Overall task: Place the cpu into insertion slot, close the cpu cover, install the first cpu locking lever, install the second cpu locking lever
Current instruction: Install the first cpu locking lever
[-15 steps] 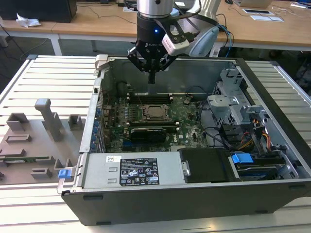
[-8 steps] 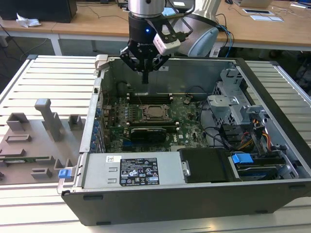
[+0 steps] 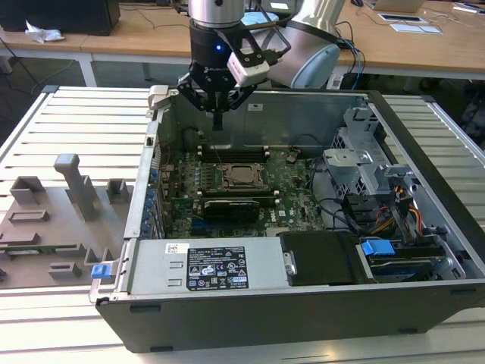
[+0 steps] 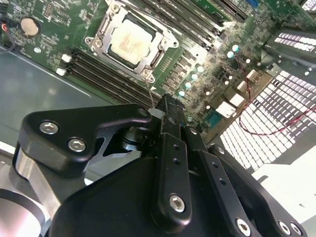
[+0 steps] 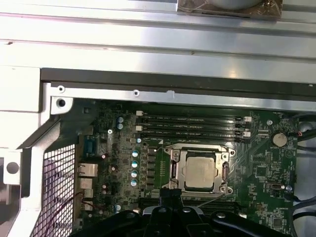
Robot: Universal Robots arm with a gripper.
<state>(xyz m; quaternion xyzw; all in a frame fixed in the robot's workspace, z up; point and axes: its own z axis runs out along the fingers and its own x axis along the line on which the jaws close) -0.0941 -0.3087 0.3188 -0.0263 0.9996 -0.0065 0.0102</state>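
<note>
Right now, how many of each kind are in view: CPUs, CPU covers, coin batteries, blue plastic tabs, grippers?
cpu: 1
cpu cover: 1
coin battery: 1
blue plastic tabs: 2
gripper: 1
Total: 6

Bright overhead light; glare whitens the bench [image 5: 148, 44] and the cpu [image 4: 132, 42]; the motherboard [image 3: 299, 193] lies shaded.

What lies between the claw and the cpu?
Long black memory slots run across that stretch in the second wrist view, with the claw on one side and the cpu on the other.
</note>
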